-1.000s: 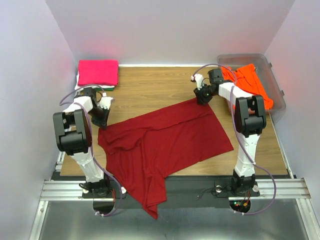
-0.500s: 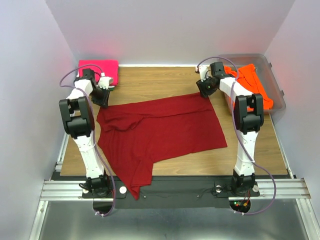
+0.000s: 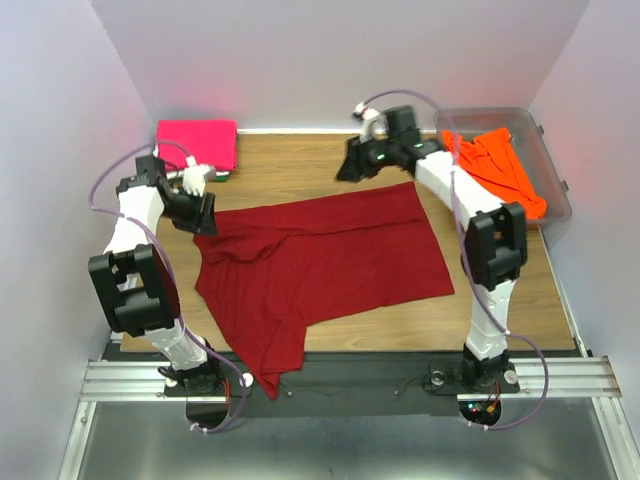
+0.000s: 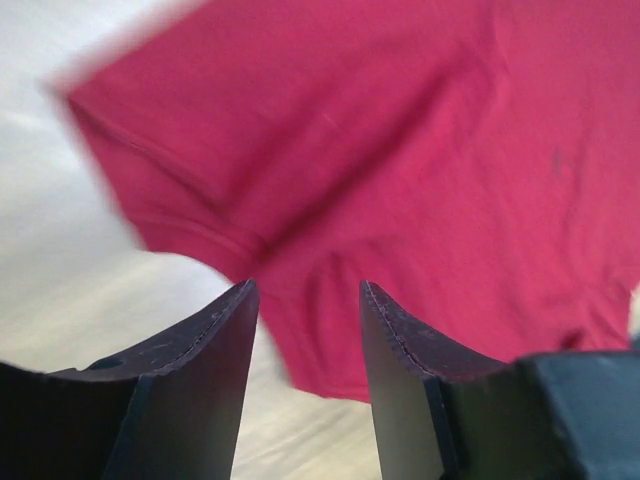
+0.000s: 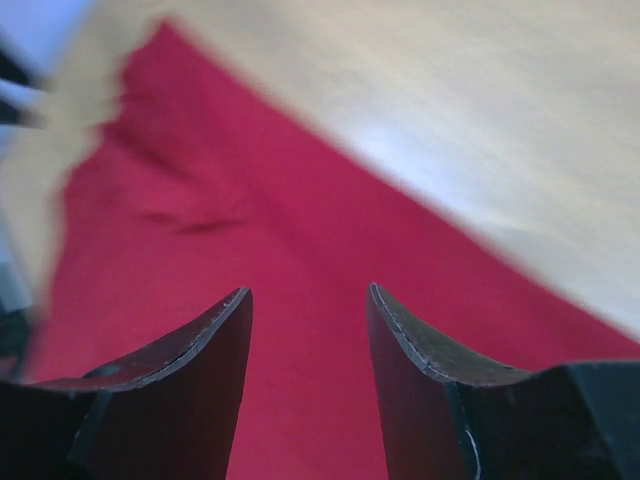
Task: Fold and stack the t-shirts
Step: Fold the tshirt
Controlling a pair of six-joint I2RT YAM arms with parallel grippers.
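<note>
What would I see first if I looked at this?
A big dark red cloth t-shirt sprawls across the middle of the wooden table. A folded hot pink shirt sits in the far left corner, and a bright orange shirt lies in the clear plastic tub at far right.

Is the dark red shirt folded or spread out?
Spread out: the dark red shirt lies open across the table, overhanging its near edge.

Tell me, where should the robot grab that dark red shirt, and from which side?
Probably its two far corners, one per arm, from above: the dark red shirt lies mostly flat on the table, so only its edges offer cloth to pinch. The left gripper and right gripper are open near that far edge.
</note>
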